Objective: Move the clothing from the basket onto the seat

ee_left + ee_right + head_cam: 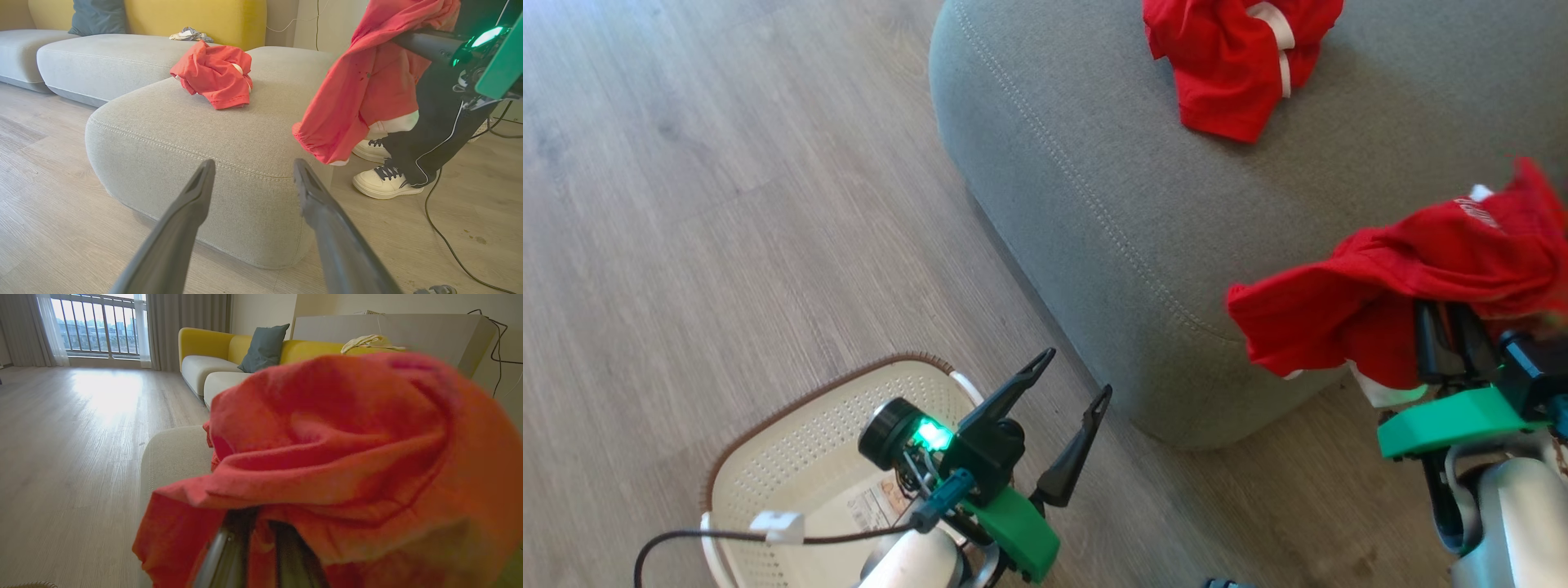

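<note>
The grey seat [1111, 204] fills the upper middle of the head view. One red garment [1241, 57] with white trim lies crumpled on its top, also seen in the left wrist view [216, 75]. The second red garment [1405, 286], with small white lettering, hangs over the seat's near corner, draped over my right gripper [1450, 335], which is shut on it. In the right wrist view this garment [347, 457] covers the fingers [229, 555]. My left gripper [1074, 380] stands open over the floor, beside the cream basket [792, 457], whose visible inside shows a label sticker.
A person's white shoes [384, 183] and dark trousers stand right of the seat, with a black cable [445, 241] on the wood floor. A yellow sofa [196, 16] with grey cushions and a blue-grey pillow [98, 16] lies behind the seat.
</note>
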